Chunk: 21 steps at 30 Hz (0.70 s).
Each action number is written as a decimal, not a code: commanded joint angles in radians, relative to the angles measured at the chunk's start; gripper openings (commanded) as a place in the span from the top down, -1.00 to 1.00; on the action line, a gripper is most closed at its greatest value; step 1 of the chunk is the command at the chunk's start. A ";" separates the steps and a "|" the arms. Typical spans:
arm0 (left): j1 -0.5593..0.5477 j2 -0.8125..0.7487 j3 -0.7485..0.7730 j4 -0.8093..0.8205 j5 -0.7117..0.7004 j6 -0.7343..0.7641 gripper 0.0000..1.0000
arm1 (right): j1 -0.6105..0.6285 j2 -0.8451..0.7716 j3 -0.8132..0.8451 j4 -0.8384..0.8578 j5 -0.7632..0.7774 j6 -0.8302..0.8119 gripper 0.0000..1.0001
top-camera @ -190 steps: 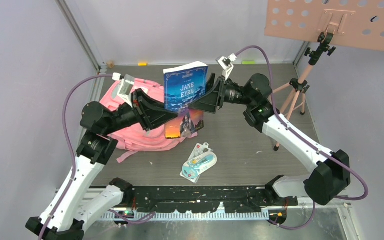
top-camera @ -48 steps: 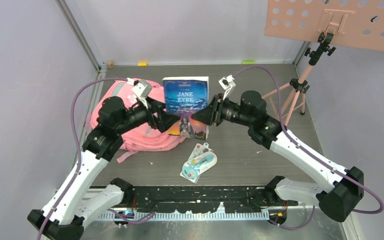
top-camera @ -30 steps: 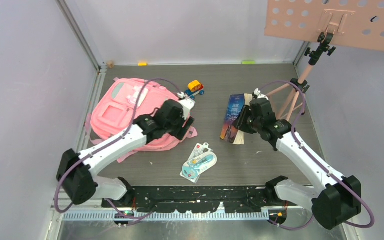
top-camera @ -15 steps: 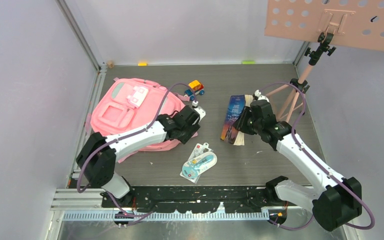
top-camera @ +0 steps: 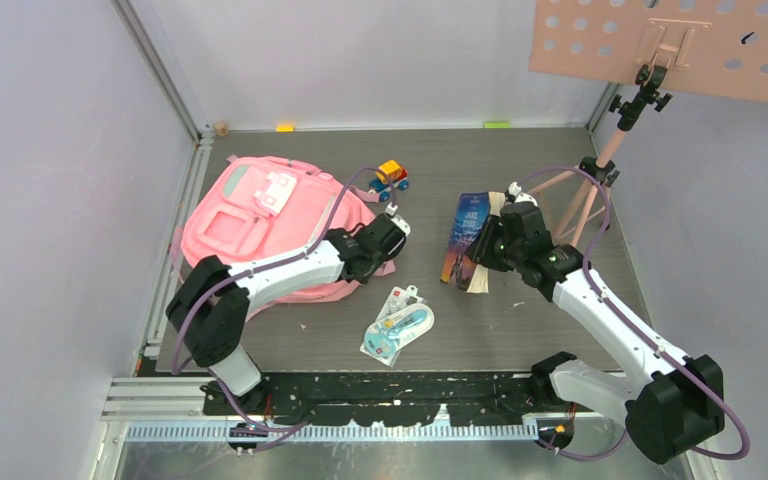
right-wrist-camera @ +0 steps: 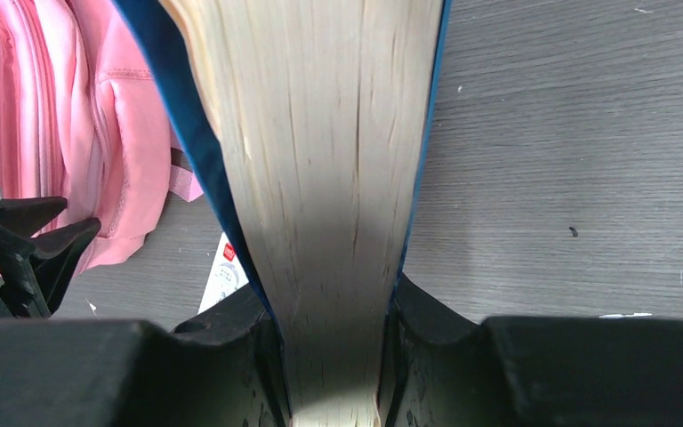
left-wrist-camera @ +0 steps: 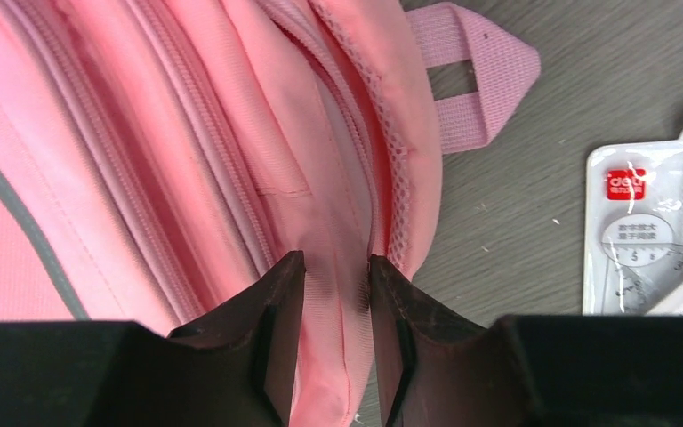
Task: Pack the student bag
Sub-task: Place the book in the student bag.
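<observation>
The student bag [top-camera: 250, 220], a large soft pink backpack, lies flat at the left of the table. My left gripper [top-camera: 388, 243] is at its right edge. In the left wrist view the left gripper [left-wrist-camera: 333, 260] has its two dark fingers on either side of a fold of the student bag [left-wrist-camera: 187, 133], by the mesh-edged rim. The fabric fills the gap between them. My right gripper [top-camera: 480, 250] is shut on a thick blue "Jane Eyre" book [top-camera: 468, 225], held on edge over the table. The right wrist view shows the book's pages [right-wrist-camera: 320, 133] clamped in the right gripper [right-wrist-camera: 331, 298].
A packaged stationery set [top-camera: 397, 325] lies in front of the bag, and in the left wrist view the stationery set [left-wrist-camera: 649, 240] sits just right of my left fingers. A small toy car [top-camera: 390, 176] sits to the right of the bag, by its back right corner. A pink music stand's tripod [top-camera: 585, 195] stands at the right.
My left arm has let go of the book and come down to the bag's right edge, and its jaws are closing on the fabric fold. The right arm and the book have moved down and to the right.
</observation>
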State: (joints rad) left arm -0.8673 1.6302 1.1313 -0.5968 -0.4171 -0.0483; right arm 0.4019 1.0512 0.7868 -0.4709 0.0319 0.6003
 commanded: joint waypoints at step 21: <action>0.012 -0.011 0.028 -0.013 -0.160 -0.020 0.50 | 0.002 -0.062 0.026 0.182 -0.012 0.021 0.99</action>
State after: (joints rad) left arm -0.8650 1.5921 1.1313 -0.5999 -0.5179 -0.0490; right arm 0.4019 1.0470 0.7849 -0.4709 0.0246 0.6014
